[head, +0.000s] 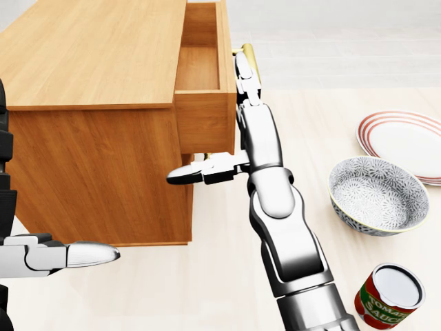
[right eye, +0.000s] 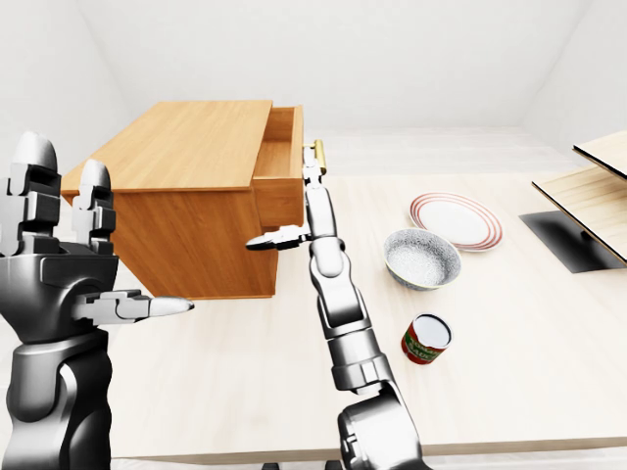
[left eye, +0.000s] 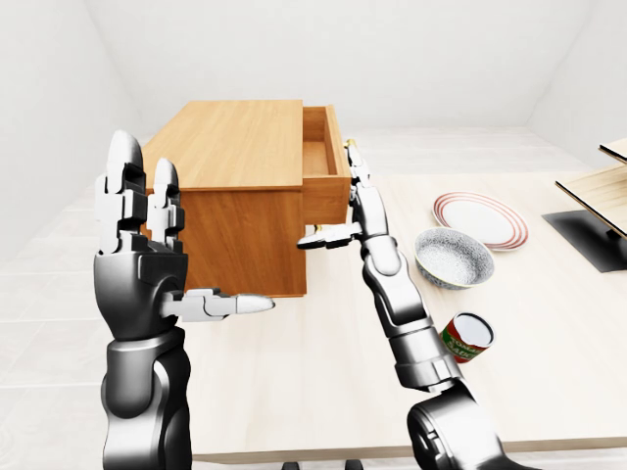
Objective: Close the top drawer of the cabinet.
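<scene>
The wooden cabinet [head: 89, 62] fills the left of the head view. Its top drawer [head: 200, 69] sticks out a short way to the right, and its inside looks bare. My right hand [head: 249, 114] lies open and flat against the drawer's front panel, fingers stretched upward beside the brass handle [head: 249, 52]. The thumb [head: 200, 170] points left beneath the drawer. My left hand [left eye: 147, 235] is raised open at the left of the left-eye view, holding nothing and apart from the cabinet.
On the light table [head: 220, 276], right of my right arm, are a patterned bowl [head: 375, 196], a red-rimmed plate [head: 403, 141] and a tomato sauce can [head: 389, 293]. A wooden shelf and dark base [left eye: 598, 196] stand at the far right of the left-eye view.
</scene>
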### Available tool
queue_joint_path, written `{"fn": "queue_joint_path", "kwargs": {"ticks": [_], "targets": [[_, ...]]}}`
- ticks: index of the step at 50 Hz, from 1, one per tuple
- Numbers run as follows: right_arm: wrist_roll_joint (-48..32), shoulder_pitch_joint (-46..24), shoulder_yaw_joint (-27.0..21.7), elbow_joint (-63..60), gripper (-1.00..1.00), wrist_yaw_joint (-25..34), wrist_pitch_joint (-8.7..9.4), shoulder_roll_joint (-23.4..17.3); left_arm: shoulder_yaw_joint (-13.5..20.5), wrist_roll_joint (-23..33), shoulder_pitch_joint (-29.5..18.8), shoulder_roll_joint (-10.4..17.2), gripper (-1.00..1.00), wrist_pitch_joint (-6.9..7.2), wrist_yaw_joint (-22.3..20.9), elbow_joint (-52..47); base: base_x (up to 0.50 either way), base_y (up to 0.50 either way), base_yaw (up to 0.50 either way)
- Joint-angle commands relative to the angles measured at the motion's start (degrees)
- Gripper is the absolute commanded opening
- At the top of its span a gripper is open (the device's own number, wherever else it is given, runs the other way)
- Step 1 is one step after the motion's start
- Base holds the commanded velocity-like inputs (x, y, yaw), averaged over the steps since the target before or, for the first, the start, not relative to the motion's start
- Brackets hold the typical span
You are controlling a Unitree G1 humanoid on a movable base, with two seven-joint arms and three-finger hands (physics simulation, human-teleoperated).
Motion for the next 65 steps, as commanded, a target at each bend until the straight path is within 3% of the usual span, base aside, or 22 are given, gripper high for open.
{"fn": "queue_joint_path", "kwargs": {"ticks": [1,65], "targets": [[0.4,0.5,3.6,3.8,1.00,3.2,0.00,1.7,-0.1,0.1,-0.1,0.0,1.00,0.00,0.0,-0.1,0.00,0.00,0.00],[-2.2,-1.4,6.9,12.5,1.00,4.2,0.00,8.4,-0.1,0.1,0.0,-0.1,1.00,0.00,-0.1,0.3,0.00,0.00,0.00]]}}
